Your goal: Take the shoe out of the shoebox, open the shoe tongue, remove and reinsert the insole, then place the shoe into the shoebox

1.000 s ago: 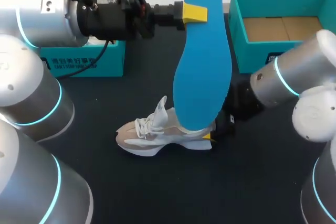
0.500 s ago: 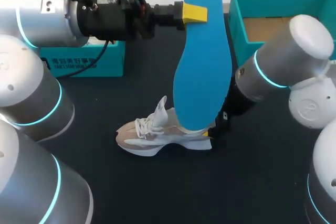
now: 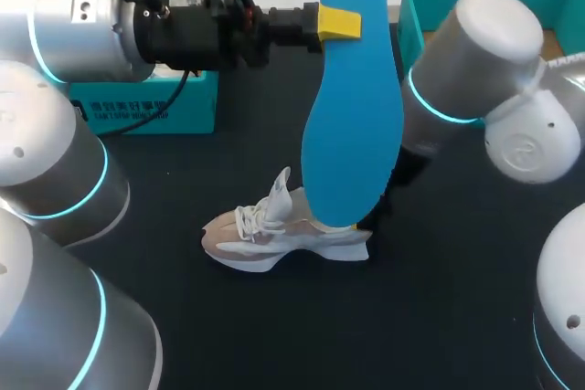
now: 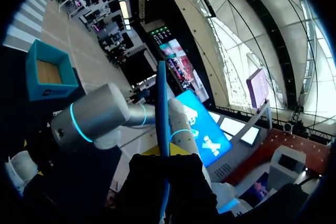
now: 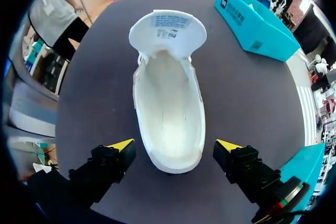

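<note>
Right wrist view: label [image 5: 168, 23] on shoe tongue [image 5: 157, 44]

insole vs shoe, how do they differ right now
The insole is bright blue; the shoe is white and beige. The insole is held up in the air, the left gripper shut on it; the shoe lies on the table, its heel between the open fingers of the right gripper, untouched. The insole is a flat sheet; the shoe is a hollow shell with its tongue folded open. Each has one gripper at it.
</note>
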`<state>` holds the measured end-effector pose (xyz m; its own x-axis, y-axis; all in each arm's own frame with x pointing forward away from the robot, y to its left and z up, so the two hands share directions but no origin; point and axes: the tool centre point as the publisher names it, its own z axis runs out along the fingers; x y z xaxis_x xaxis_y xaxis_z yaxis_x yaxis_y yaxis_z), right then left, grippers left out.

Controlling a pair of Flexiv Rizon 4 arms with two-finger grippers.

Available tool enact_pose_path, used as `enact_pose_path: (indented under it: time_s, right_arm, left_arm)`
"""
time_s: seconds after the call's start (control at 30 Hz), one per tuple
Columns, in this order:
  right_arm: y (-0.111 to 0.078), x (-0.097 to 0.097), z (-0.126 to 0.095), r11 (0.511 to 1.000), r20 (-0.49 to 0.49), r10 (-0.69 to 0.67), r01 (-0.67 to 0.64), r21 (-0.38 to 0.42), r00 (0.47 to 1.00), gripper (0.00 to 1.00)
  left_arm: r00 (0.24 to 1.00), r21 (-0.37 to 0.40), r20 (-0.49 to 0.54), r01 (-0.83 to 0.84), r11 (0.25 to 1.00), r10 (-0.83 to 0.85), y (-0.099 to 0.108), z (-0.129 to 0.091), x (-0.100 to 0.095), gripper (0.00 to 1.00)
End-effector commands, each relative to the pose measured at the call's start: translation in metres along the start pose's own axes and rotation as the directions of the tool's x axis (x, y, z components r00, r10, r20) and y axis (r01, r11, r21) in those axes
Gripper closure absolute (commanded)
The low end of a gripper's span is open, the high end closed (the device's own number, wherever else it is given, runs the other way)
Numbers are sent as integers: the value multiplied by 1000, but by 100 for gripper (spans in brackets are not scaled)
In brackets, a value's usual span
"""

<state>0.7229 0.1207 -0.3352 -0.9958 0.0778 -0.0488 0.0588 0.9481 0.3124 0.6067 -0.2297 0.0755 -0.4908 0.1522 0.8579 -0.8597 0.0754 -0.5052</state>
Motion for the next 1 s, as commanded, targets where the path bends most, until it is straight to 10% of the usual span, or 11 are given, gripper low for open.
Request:
enact_pose_path:
  time_s: [0.03,0.5,1.0]
  right_arm:
    - [1,3,-1,999,8,-3,3,53,1000,0]
    - [5,2,0,998,6,-13,13,62,1000,0]
    - [38,-53,24,998,-12,-24,24,62,1000,0]
  left_arm:
    - [1000,2,0,0,1000,0,1,2,-1,100]
    - [1000,2,0,0,1000,0,1,2,-1,100]
    - [1000,2,0,0,1000,0,1,2,-1,100]
